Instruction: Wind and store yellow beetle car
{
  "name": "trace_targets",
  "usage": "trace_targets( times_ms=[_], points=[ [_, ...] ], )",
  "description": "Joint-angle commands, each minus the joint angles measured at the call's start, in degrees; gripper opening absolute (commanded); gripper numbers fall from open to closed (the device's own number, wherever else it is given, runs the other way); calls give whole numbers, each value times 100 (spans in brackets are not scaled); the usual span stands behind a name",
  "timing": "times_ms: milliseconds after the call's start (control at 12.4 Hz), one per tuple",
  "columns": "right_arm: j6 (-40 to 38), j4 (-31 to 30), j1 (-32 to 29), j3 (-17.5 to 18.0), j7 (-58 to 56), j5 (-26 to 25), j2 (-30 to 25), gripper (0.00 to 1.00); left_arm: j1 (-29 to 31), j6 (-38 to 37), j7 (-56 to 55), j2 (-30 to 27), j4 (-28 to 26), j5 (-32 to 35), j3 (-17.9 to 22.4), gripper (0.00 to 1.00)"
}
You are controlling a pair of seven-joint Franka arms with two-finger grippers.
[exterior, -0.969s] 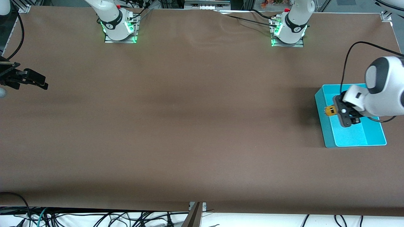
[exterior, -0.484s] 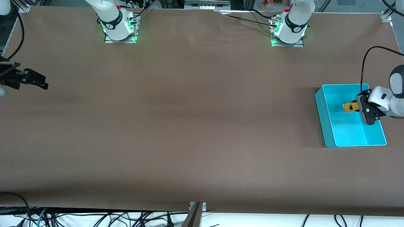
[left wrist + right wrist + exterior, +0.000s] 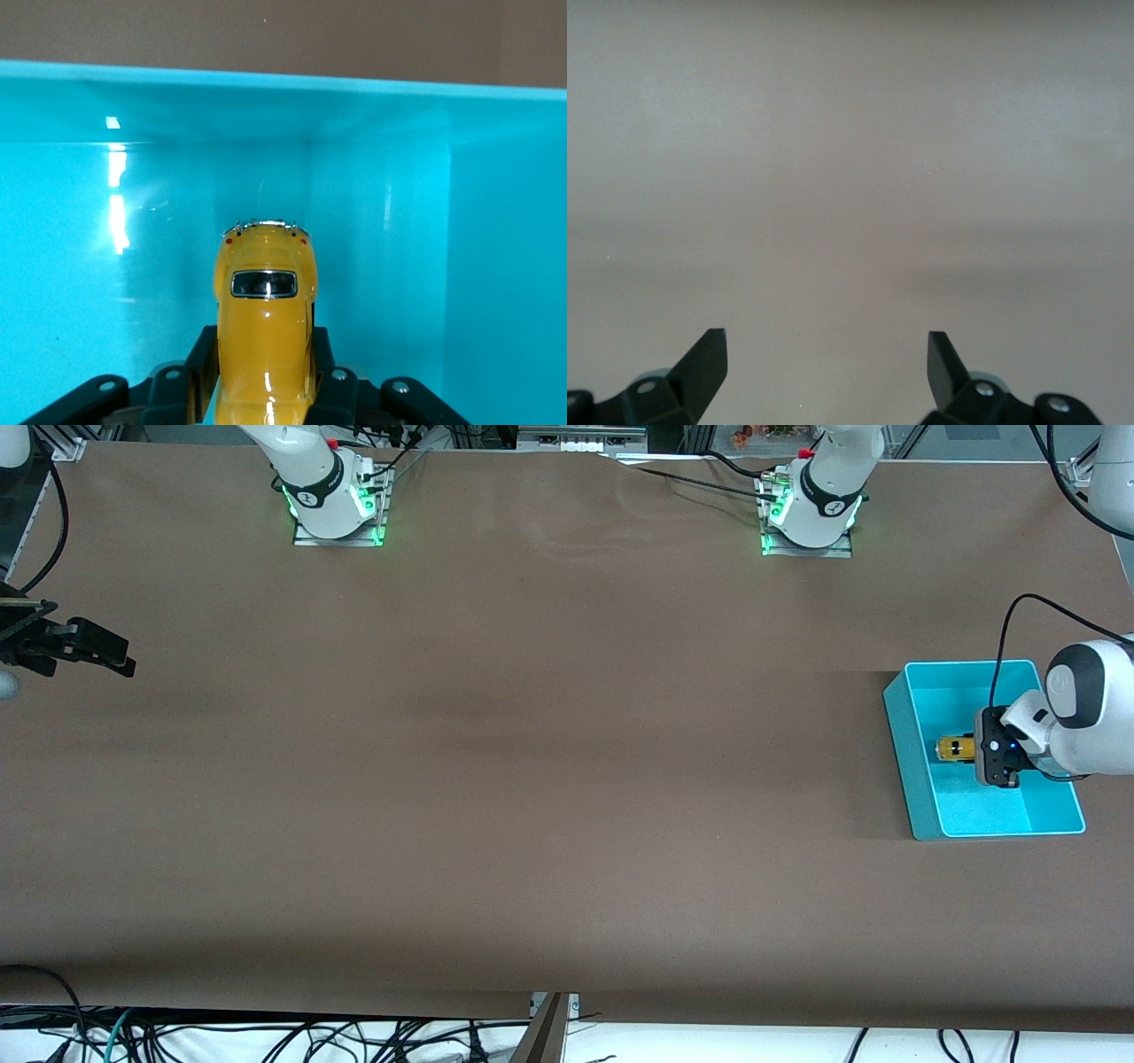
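The right gripper [image 3: 124, 662] waits with jaws spread wide over the table's right-arm end. At the left arm's end, the left gripper [image 3: 974, 749] clamps the yellow beetle car [image 3: 955, 748] inside the turquoise bin [image 3: 904, 735], car tail protruding past its fingertips.

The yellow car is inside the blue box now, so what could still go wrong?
1. The left gripper is shut on the yellow beetle car. If the car hangs above the floor of the turquoise bin, letting go could make it bounce or tip.
2. If wound, it might roll into a bin wall.
3. Lifting out, the gripper could bump the rim.

The right gripper waits open at its table end.
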Motion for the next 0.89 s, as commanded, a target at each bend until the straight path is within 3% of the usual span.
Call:
trace_targets(
  times_ms=[0,81,484,807],
  points=[
    [-44,-15,10,3,83,-17,-53,100,191,212,286,80,-22,143,-61,41],
    [-36,-15,10,3,83,-17,-53,100,200,265,321,116,-13,151,-61,99],
    [-35,-15,10,3,74,-17,-53,100,139,-550,-73,-383,171,73,-149,100],
    [-35,-15,10,3,83,-9,-53,100,139,-2199,-1311,-894,828,72,-736,100]
  ],
)
